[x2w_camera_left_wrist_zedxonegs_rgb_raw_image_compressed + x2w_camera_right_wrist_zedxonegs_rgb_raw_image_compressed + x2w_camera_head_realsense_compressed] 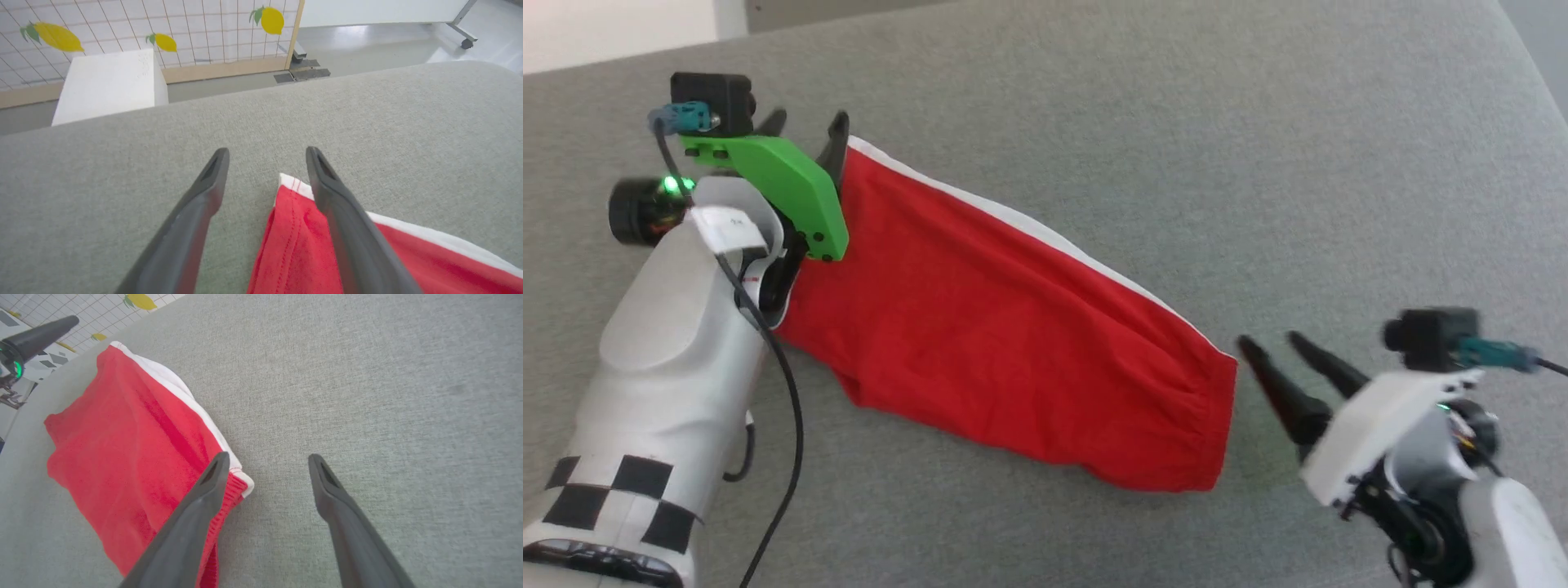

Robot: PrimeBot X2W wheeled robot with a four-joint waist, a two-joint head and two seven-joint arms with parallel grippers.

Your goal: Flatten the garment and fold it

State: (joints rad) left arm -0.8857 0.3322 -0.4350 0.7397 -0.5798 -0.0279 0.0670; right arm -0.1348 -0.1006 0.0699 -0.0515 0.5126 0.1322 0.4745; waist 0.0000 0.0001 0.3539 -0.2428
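Garment (1005,343) lies diagonal on grey fabric surface (1258,122). It looks doubled lengthwise into 1 long red strip, with a white stripe (182,390) along the far edge. No lettering on the face that's up.

Nearest end is the gathered elastic waistband (1217,425). Right gripper (1267,338) sits just beside its far corner, 2 fingers spread wide, nothing held. In the right wrist view 1 finger overlaps the waistband corner and the other is over bare surface. Can't tell if it's touching.

Mid-section is mostly flat with a few soft ripples. There's a slack bulge on the near edge toward the leg end.

Far end is the leg hem (291,183) with white trim. Left gripper (809,118) is at that corner, wide open, holding nothing. In the left wrist view the corner sits between the fingers, 1 finger crossing over red cloth, the other over bare surface.

Handling, my read:
- Light, limp knit with no stiffness, so it will sag and drag if lifted from 1 point.
- Waistband is the thickest, grippiest part. The stitched hem corner is next best.
- Pinch both layers at the 2 stripe-side corners and keep tension between the arms, else the top layer slides off the lower one.

Beyond the surface are a white box (106,81) and a lemon-print screen (163,24) standing on the floor (367,45).
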